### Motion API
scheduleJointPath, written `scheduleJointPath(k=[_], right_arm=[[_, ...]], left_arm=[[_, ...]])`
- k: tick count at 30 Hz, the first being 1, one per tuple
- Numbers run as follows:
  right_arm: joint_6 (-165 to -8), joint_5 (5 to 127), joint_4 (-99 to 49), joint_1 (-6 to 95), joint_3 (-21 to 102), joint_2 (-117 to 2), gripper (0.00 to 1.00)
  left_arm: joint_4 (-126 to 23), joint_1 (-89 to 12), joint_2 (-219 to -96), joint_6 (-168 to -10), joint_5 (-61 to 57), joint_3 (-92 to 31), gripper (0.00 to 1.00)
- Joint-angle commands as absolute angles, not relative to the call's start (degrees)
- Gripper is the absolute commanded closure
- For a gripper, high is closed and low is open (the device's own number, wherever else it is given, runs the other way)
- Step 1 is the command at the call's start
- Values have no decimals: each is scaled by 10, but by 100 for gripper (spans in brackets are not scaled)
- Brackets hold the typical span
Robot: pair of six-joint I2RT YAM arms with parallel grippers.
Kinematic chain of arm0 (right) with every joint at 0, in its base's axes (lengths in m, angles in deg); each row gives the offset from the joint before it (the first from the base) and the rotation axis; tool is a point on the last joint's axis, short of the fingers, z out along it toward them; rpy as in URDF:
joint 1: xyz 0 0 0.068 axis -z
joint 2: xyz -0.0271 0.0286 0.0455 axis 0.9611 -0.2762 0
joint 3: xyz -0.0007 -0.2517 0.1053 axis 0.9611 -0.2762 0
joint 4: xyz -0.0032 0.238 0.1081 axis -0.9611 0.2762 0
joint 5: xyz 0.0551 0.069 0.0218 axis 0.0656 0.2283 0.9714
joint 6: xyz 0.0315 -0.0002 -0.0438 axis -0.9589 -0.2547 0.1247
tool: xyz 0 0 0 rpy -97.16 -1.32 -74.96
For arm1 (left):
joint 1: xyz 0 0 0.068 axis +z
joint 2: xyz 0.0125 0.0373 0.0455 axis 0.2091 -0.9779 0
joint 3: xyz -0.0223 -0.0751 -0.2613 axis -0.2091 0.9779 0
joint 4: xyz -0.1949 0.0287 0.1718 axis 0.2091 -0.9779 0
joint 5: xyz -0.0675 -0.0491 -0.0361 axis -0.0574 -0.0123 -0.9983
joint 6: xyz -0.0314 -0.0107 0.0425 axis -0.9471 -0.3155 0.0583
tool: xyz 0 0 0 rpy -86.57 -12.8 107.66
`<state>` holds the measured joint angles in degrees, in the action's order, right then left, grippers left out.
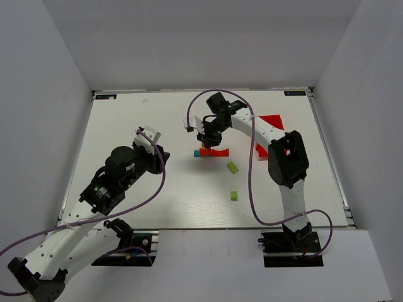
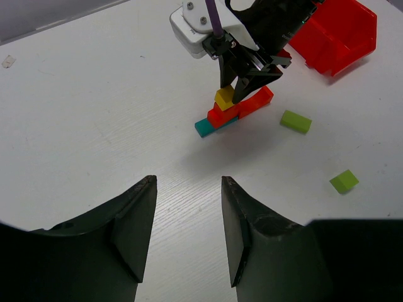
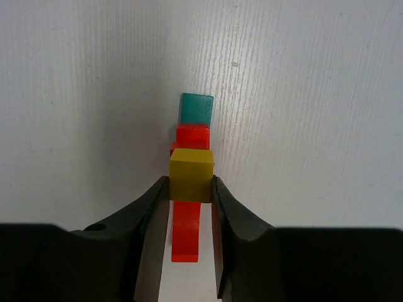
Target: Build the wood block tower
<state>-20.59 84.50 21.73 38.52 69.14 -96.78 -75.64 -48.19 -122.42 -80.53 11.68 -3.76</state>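
Right gripper (image 3: 191,184): pinching a yellow cube (image 3: 191,173) between its two fingers, one pad on each side face.
Yellow cube: directly over the tower (image 1: 211,151), at the end nearer the left arm. In the left wrist view it looks seated on the top red piece, but whether its full weight rests there I cannot tell.
Tower: near the middle of the table (image 1: 138,119), slightly right of centre. A teal bar (image 3: 197,108) lies flat at the bottom and one of the red pieces (image 2: 247,106) lies on it. One red piece is long and runs on from the end of the bar, and a shorter one sits on top under the cube.
Left gripper (image 2: 187,184): fingers spread apart with nothing between them. It hangs over bare table, well away from the tower and pointing toward it.
Loose blocks: two lime-green ones lie flat on the table on the near-right side of the tower. The oblong block (image 1: 232,167) is closer to it and the small cube (image 1: 233,195) is further toward the arm bases. Neither touches anything else.
Red bin (image 2: 337,31): beyond the tower on the right arm's side, partly hidden behind that arm in the top view.
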Motion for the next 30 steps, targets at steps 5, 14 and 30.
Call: scheduleJointPath(k=[5, 14, 30], right_arm=[[-202, 846, 227, 380, 711, -972, 69], [-203, 845, 225, 381, 708, -969, 49], [-215, 837, 193, 385, 674, -915, 10]], left_arm=[[-758, -479, -1216, -806, 120, -35, 44], [-758, -479, -1216, -806, 120, -35, 44], [-758, -479, -1216, -806, 120, -35, 44]])
